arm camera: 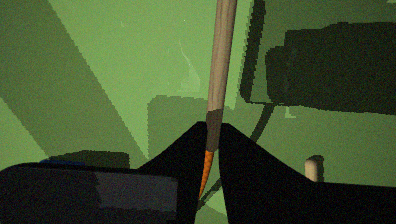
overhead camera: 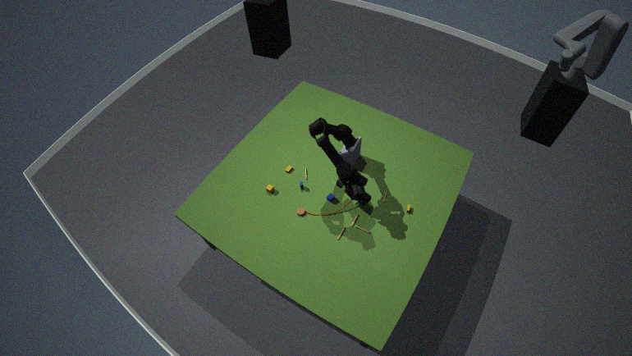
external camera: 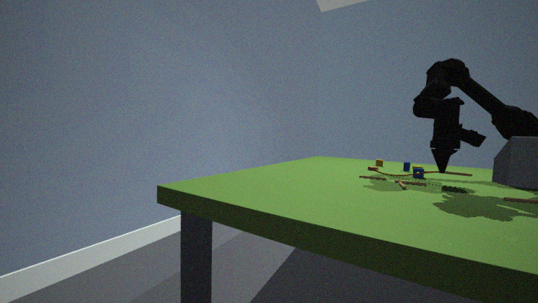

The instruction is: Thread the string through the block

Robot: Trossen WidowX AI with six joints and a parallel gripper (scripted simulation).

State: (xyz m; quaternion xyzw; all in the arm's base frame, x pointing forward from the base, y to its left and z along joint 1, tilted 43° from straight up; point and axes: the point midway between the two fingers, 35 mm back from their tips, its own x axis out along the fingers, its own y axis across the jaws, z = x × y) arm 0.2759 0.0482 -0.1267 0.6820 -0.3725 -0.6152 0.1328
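Green counter [overhead camera: 274, 247] [external camera: 263, 203] [arm camera: 135, 60] shows no words to read. Just above it, the black hand [external camera: 442, 171] [arm camera: 212, 131] pinches the stick [external camera: 457, 174] [arm camera: 221, 55] near its string end. The orange string [overhead camera: 325, 215] [external camera: 399, 174] [arm camera: 205, 172] runs to the round button [overhead camera: 300, 212] [external camera: 372, 168].

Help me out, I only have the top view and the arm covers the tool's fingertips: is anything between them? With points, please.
Observer: Yes. The wrist view shows the tool [overhead camera: 361, 197] [external camera: 442, 171] [arm camera: 212, 131] shut on the stick [external camera: 458, 174] [arm camera: 220, 55], at the end where the orange string [overhead camera: 329, 215] [external camera: 401, 174] [arm camera: 206, 170] joins.
Operator: Is that stick lifted or lying down?
Observer: Lifted. In the exterior view it is held above the table [overhead camera: 283, 261] [external camera: 286, 199] [arm camera: 135, 40].
Operator: And the hole in the larger blue block [overhead camera: 330, 196] [external camera: 415, 175] [arm camera: 62, 162]? I can't make it out.
Observer: The exterior view shows its opening in a side face turned toward that camera.
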